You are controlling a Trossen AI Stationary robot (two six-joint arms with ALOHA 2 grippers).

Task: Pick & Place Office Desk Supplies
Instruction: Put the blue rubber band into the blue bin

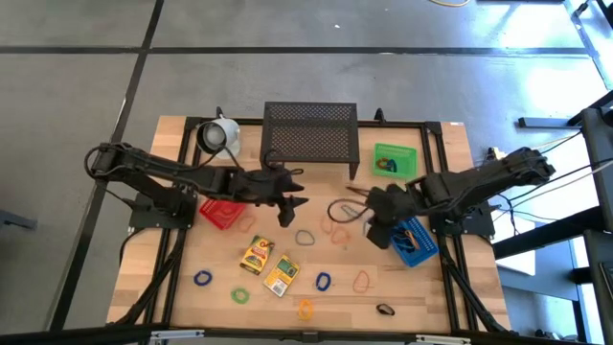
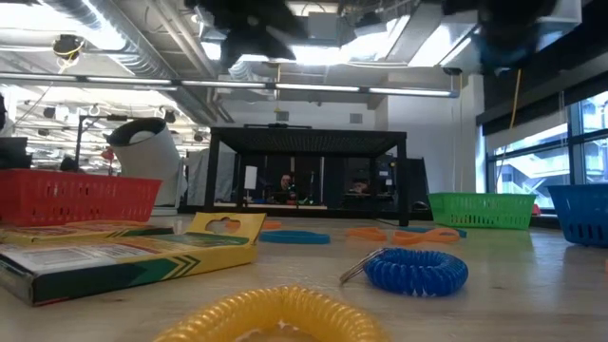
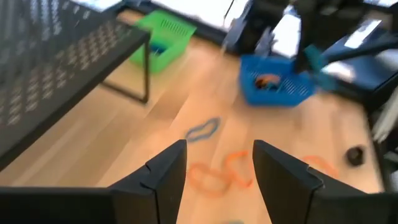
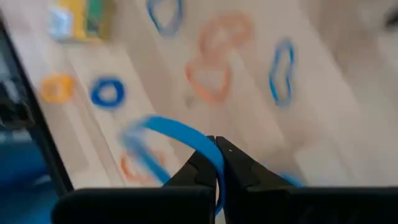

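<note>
The wooden table [image 1: 182, 278] filled the middle of the high view. On it stood a black mesh rack [image 1: 309, 130] at top centre, a white mug [image 1: 219, 135], red [image 1: 220, 213], green [image 1: 395, 159] and blue [image 1: 417, 241] bins, two yellow packets [image 1: 269, 264], and scattered coloured loops [image 1: 324, 281].

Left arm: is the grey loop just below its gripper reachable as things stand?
Probably yes. The left gripper is open and empty, the grey loop lies on bare table close by, nothing between them.
</note>
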